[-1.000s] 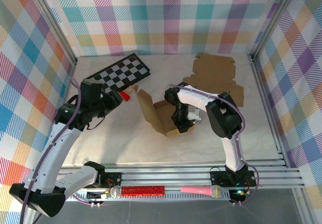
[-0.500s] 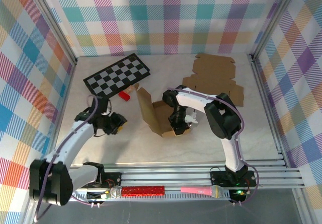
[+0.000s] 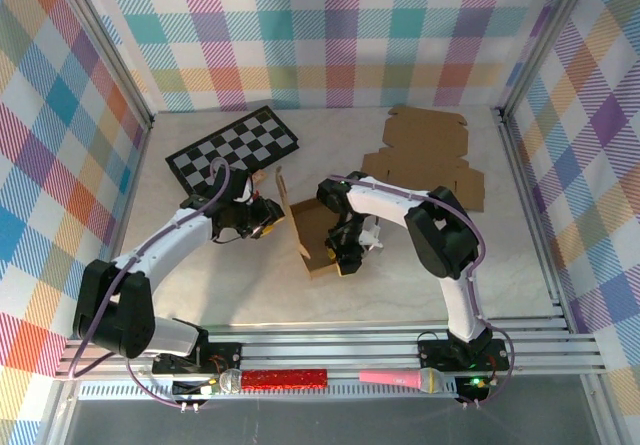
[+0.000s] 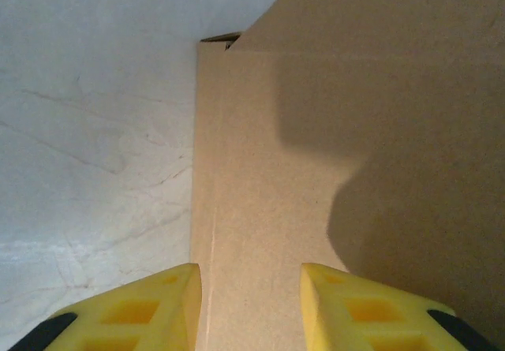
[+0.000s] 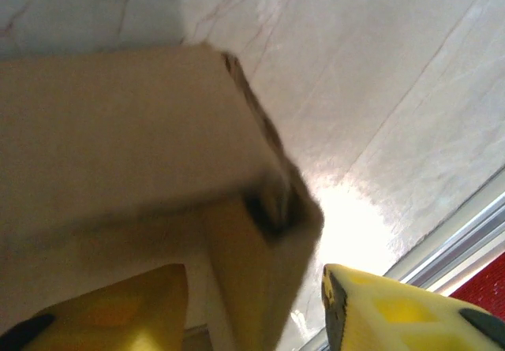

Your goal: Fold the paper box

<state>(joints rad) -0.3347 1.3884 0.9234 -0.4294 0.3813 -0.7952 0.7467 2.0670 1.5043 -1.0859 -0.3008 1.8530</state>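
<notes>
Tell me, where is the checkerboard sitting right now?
In the top view the checkerboard lies flat at the far left of the table, near the back wall, just beyond the left arm and left of the half-folded cardboard box.

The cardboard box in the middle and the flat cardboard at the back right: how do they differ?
The cardboard box has walls standing up; the flat cardboard lies unfolded. The box has the left gripper and the right gripper at its sides; the flat cardboard lies apart from both. Both are plain brown cardboard.
</notes>
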